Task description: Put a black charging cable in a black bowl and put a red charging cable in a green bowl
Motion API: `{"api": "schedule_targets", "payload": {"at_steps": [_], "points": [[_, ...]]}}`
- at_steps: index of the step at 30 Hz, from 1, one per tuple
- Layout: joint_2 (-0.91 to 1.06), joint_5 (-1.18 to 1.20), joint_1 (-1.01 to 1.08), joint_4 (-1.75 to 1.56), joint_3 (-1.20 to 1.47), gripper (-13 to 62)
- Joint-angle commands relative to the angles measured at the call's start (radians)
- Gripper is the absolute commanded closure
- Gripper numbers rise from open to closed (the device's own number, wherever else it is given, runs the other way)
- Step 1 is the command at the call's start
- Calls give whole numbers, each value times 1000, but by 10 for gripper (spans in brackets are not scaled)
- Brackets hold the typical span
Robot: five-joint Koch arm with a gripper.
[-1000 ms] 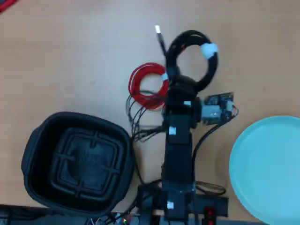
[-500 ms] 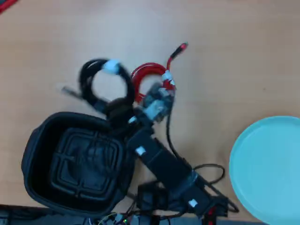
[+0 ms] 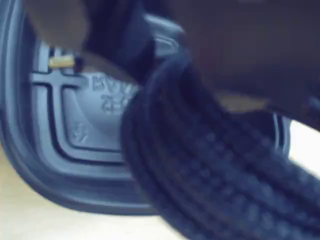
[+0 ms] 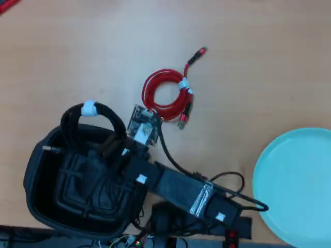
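Note:
In the overhead view the black charging cable (image 4: 77,116), a coil with a white tie, hangs over the far rim of the black bowl (image 4: 32,188), and its metal plug points left inside the bowl. My gripper (image 4: 107,144) is shut on the near side of the coil, above the bowl. The wrist view is filled by the braided black cable (image 3: 210,170), with the ridged floor of the black bowl (image 3: 85,120) behind it. On the table right of the bowl lies the red charging cable (image 4: 165,94), untouched. At the right edge sits the green bowl (image 4: 295,186).
My arm (image 4: 181,188) stretches from its base at the bottom edge up and left to the bowl. Thin black wires (image 4: 230,181) loop beside it. A red object (image 4: 7,4) shows in the top left corner. Bare wooden table lies beyond the red cable.
The arm has swung left from the table's middle, carrying the black cable from beside the red one to above the black bowl. The red cable has stayed put.

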Motion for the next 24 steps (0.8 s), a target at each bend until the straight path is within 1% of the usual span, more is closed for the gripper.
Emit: {"api": "schedule_targets", "payload": {"at_steps": [1, 5, 14, 24], "points": [[48, 11, -46, -204, -44, 565], [46, 9, -183, -252, -15, 565], [41, 6, -373, -302, 115, 565], [40, 11, -449, -314, 291, 565]]}}
